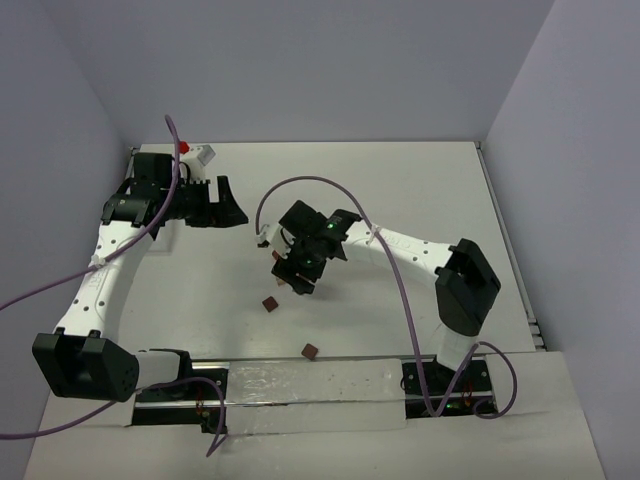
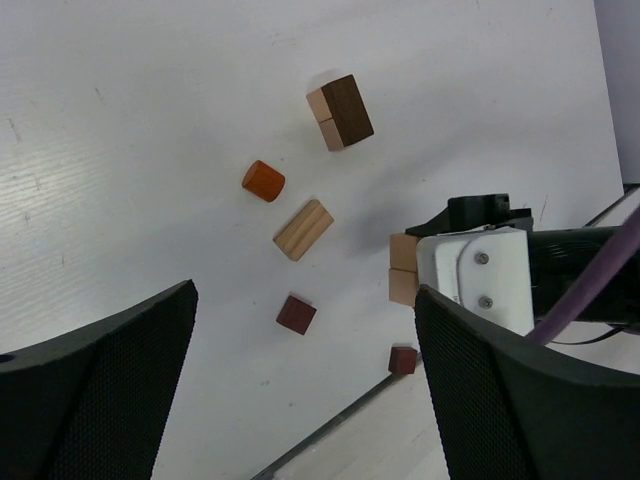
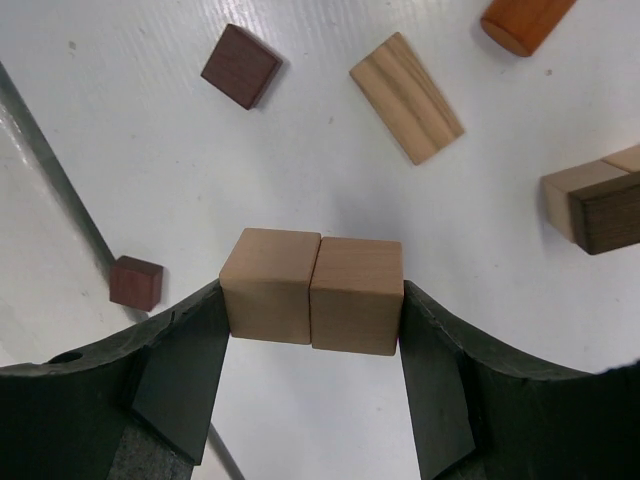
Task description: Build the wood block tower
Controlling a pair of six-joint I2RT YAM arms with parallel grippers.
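Holding two pale tan cubes [image 3: 312, 290] face to face, pinched between the part-open jaws of the right gripper [image 1: 298, 278], centre of the overhead frame; lifted. Loose above them in the right wrist view: tan bar [image 3: 406, 97], orange cylinder [image 3: 524, 20], dark brown cube [image 3: 241, 65]. Left gripper [image 1: 228, 203], upper left, gapes wide and empty. Step, judged: adding to the tower already begun. Next: level set-down, gentle release.

Bright, even light from above washes the white table [image 1: 400, 180] — the wood blocks [image 2: 303, 228] cast only soft, faint shadows — every view sharp.
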